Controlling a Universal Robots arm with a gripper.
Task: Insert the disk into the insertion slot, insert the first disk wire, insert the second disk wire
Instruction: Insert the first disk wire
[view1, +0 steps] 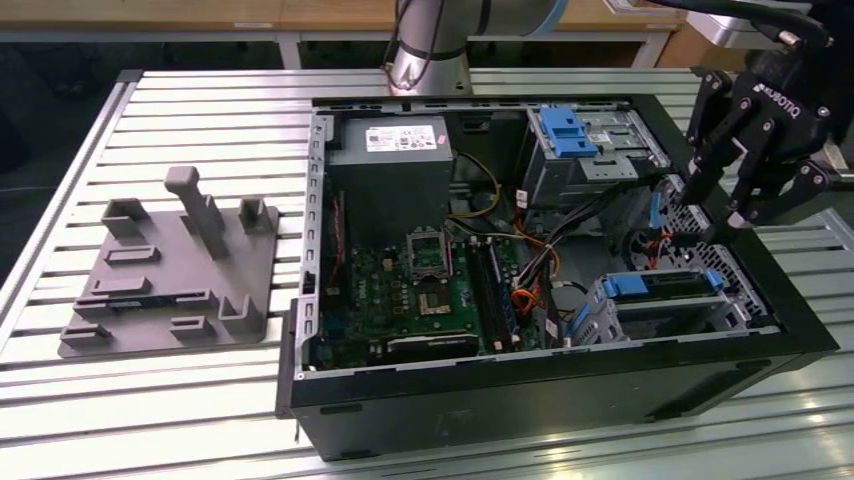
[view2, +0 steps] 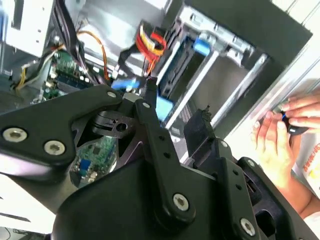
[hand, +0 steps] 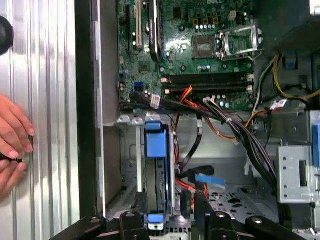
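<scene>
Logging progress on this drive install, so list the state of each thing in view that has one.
Computer case: side open, insides exposed.
Disk: seated in the low cage, blue frame showing.
Low cage: holds the disk.
Gripper: open, empty, above the cage.
Blue cable: beside the disk; cannot tell if plugged in.
Hands: outside the case, fingertips together.

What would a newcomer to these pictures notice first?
The open computer case on the slatted table, green motherboard bare, catches the eye first. At the exterior view's right the black gripper hangs near the disk, which sits in the insertion slot in its blue carrier. In both wrist views a person's hands are beside the case.
</scene>
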